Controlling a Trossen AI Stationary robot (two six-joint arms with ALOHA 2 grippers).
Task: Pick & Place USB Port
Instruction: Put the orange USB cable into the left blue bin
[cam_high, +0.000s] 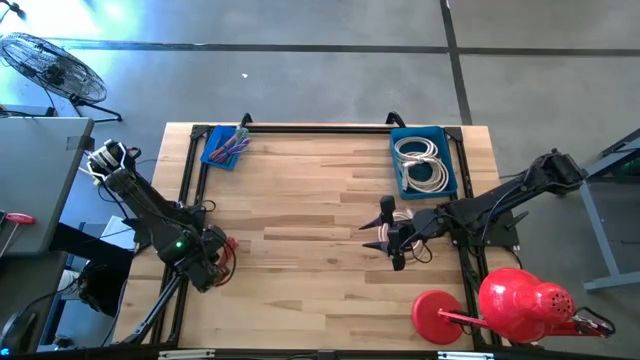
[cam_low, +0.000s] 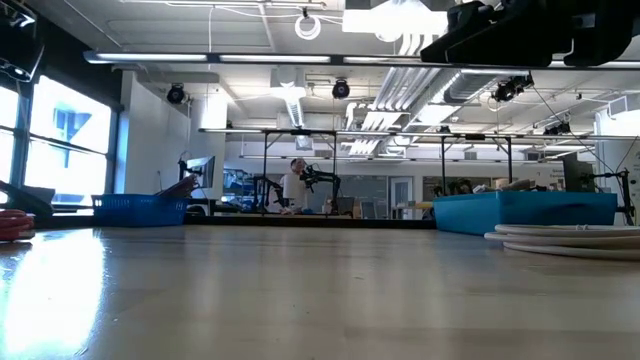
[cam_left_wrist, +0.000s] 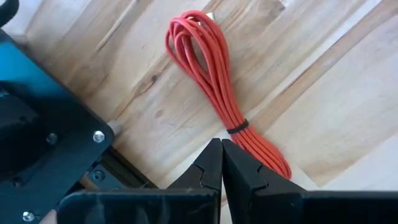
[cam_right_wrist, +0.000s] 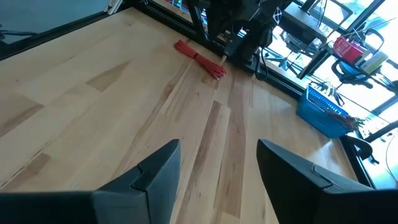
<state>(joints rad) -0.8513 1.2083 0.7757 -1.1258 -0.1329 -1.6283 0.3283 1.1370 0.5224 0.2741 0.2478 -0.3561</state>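
A red cable bundle (cam_left_wrist: 214, 74), tied with a black band, lies flat on the wooden table near its left edge (cam_high: 229, 249); it also shows far off in the right wrist view (cam_right_wrist: 199, 57) and at the low view's edge (cam_low: 10, 222). My left gripper (cam_left_wrist: 222, 155) is shut, its tips just above the table beside the bundle's banded end (cam_high: 215, 258); whether they touch it I cannot tell. My right gripper (cam_right_wrist: 217, 162) is open and holds nothing, hovering over the table's right-middle (cam_high: 380, 233) and pointing toward the left arm.
A blue bin (cam_high: 425, 160) with white coiled cables (cam_high: 422, 165) sits at the far right; a smaller blue bin (cam_high: 225, 147) of coloured cables sits at the far left. A red desk lamp (cam_high: 520, 305) stands at the near right corner. Bare wood (cam_high: 310, 210) lies between the arms.
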